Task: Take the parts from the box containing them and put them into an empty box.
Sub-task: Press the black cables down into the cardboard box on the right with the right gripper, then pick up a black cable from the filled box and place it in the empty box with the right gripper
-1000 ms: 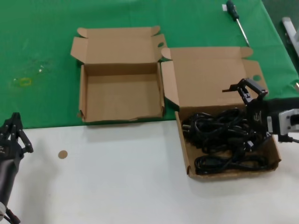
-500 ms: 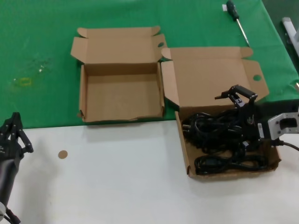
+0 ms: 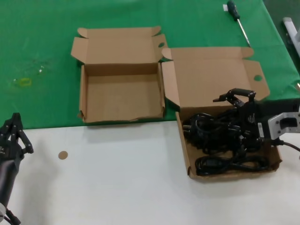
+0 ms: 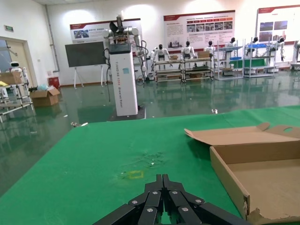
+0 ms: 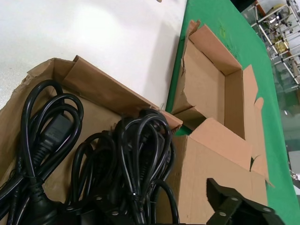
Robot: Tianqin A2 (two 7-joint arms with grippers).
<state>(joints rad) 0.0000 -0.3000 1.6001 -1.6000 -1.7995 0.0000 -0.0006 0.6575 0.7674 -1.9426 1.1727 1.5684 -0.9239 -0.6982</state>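
Head view: right gripper [image 3: 236, 111], fingers spread wide, low over cords [image 3: 220, 136] in larger box [image 3: 187, 159]; smaller box [image 3: 121, 96] empty; left gripper [image 3: 14, 136] parked, fingers together.

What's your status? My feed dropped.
Right gripper open, low over power cords in larger box. Left gripper parked at table edge, shut. Smaller box empty.

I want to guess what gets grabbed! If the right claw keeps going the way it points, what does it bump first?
Most likely the black power cords piled in the larger box. The right gripper sits open at their far edge, though depth is hard to judge.
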